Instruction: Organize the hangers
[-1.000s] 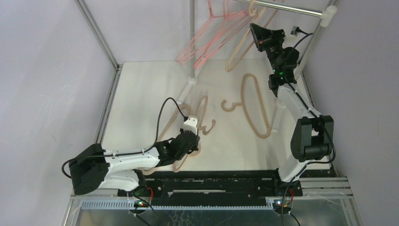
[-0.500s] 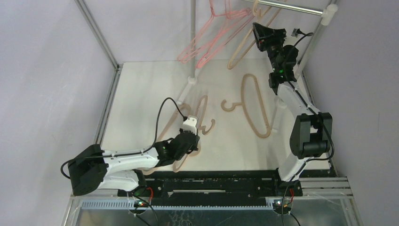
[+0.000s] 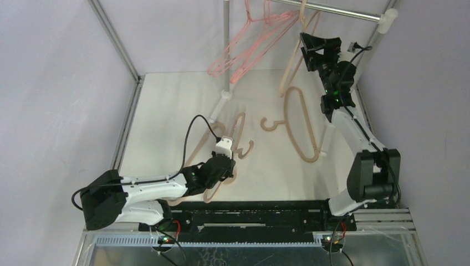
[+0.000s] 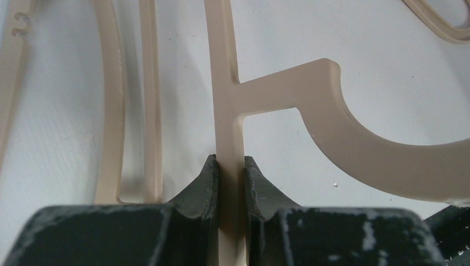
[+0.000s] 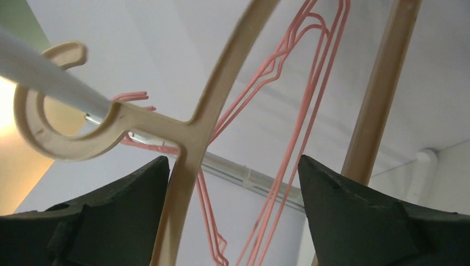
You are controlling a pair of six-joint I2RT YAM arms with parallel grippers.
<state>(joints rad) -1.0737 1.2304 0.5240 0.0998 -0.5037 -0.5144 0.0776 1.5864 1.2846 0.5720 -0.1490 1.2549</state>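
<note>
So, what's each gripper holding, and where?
Left gripper clamps a beige hanger by its straight bar beside the hook; right gripper is open, holding nothing.

pink hangers (image 3: 252, 40): hooks cut by top edge | rail (image 3: 338, 11): left end cropped

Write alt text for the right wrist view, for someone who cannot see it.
The right claw stands open, gripping nothing, just under a thick beige hanger whose hook sits over a silver-white rack pole. The hanger's stem passes close beside one finger; thin pink-red wire hangers hang behind.
</note>
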